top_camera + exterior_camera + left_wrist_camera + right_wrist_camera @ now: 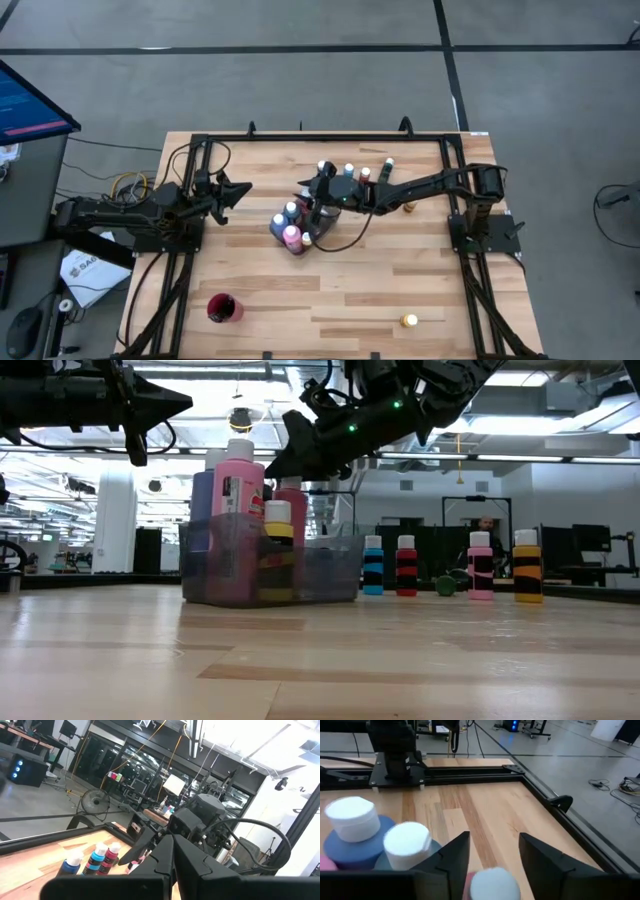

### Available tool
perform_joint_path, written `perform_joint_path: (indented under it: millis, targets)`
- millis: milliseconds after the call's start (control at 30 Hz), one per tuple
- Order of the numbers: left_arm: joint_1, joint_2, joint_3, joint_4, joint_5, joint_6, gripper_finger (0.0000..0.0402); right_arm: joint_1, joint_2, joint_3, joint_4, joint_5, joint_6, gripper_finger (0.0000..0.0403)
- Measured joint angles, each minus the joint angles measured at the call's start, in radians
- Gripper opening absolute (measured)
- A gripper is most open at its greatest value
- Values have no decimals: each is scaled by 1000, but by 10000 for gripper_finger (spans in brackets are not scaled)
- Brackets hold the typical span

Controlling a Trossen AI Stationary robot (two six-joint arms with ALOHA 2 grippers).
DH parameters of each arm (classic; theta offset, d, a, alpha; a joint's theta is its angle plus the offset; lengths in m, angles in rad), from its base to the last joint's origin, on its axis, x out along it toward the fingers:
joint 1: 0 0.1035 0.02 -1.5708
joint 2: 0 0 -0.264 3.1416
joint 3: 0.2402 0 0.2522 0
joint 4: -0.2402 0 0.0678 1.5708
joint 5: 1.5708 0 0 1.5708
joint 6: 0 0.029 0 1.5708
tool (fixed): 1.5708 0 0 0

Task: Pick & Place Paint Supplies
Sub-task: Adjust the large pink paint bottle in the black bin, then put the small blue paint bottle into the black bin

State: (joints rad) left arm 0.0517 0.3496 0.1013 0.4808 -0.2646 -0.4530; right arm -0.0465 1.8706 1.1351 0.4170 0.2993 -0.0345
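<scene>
The right gripper (pixel 490 852) hovered, jaws parted and empty, over a white-capped paint bottle (pixel 492 884) standing in the clear bin (pixel 300 570) mid-table — probably light, rigid, slick plastic, best pinched at the cap — while the left gripper (pixel 232 193) waited, seemingly open, near the table's left edge.

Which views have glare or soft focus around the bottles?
Low view: bright ceiling lights behind leave the right end effector in silhouette; the near table is soft. Right wrist view: the white bottle caps and dark fingers up close are blurred. High view: even light, no glare on the clear bin.
</scene>
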Motion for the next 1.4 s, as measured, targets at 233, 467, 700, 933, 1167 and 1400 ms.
perform_joint_path:
  millis: [233, 467, 700, 933, 1167, 1400]
  targets:
    - [0, 0, 0, 0, 0, 0, 3, -9, 0, 0, -18, -2, 1, 212]
    - [0, 0, 0, 0, 0, 0, 3, -21, -69, -1, -16, -3, -19, 235]
    - [0, 0, 0, 0, 0, 0, 3, -75, -225, 31, -120, -5, 31, 235]
    - [0, 0, 0, 0, 0, 0, 3, -244, -273, 157, -486, -12, 114, 235]
    - [0, 0, 0, 0, 0, 0, 3, -318, -118, 225, -703, -145, 174, 235]
    - [0, 0, 0, 0, 0, 0, 3, -350, 29, 317, -777, -243, 185, 235]
